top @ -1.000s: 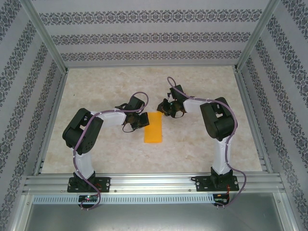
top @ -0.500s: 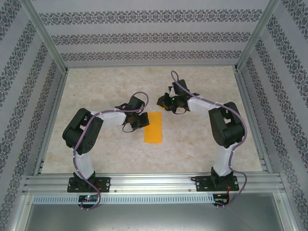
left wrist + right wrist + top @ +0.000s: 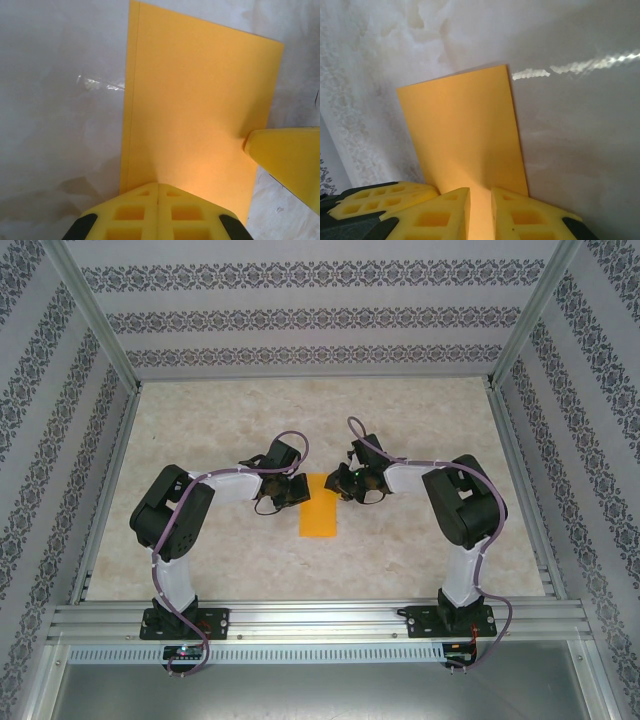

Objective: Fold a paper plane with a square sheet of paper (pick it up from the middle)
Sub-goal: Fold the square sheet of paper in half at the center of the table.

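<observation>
The sheet [image 3: 320, 510] lies flat on the middle of the pale marbled worktop [image 3: 200, 430], between the two arms. It is an orange-yellow rectangle whose long sides run away from the bases. Nothing else lies on the worktop around it. Patterned walls [image 3: 300, 315] close in three sides and a metal rail [image 3: 320, 620] carries the arm bases at the near edge. The left arm [image 3: 175, 515] rises from its base, bends at the elbow and reaches right, its wrist low at the sheet's far left corner. The right arm [image 3: 465, 505] mirrors it, reaching left to the far right corner. The left jaws are closed, their yellow fingers [image 3: 135, 215] almost touching and set on the sheet's edge. The right jaws stand slightly apart, their fingers [image 3: 530, 220] over the sheet's end, and orange paper shows through the narrow slot between them. Whether they pinch it I cannot tell. From the left wrist, one right fingertip [image 3: 285, 155] touches the sheet's right edge. The sheet looks smooth and uncrumpled. A thin strip along one long side shows a second layer lying not quite flush, so it is folded in half.
</observation>
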You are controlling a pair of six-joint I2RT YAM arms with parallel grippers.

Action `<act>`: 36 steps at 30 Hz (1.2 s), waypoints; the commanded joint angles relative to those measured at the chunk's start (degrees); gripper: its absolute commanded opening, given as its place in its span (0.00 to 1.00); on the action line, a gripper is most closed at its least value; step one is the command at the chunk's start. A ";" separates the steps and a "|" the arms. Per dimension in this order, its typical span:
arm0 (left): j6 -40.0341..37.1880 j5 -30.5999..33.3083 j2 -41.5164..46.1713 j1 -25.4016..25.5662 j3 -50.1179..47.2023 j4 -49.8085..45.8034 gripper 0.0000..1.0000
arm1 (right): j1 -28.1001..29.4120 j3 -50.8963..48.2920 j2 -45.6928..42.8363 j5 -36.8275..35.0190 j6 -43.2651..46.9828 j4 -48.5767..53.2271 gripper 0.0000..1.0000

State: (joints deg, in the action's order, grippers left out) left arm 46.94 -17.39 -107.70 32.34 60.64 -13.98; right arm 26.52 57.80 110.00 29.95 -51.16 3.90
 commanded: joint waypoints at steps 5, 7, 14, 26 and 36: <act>-1.12 2.89 -1.72 0.45 -1.67 -5.62 0.05 | 1.35 -1.29 -5.59 -0.78 1.68 1.70 0.20; -1.15 2.88 -1.70 0.46 -1.54 -5.63 0.05 | 1.85 -2.14 -6.06 -1.10 1.67 1.59 0.21; -1.01 2.88 -1.64 0.45 -1.52 -5.61 0.05 | 2.48 -6.53 -3.09 -2.41 -0.55 -1.20 0.20; -1.67 2.63 -1.47 0.45 -1.40 -6.07 0.05 | 5.53 -11.84 -13.18 -1.92 -2.19 -2.45 0.22; -1.22 2.66 -1.04 0.45 -2.17 -5.62 0.05 | 8.96 -16.90 -8.13 -2.31 -5.87 -8.78 0.22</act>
State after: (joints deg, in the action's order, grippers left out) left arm 46.72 -17.28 -107.70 32.34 60.64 -14.04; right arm 35.22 42.72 99.92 28.64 -55.24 -2.55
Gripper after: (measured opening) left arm 0.067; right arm 0.218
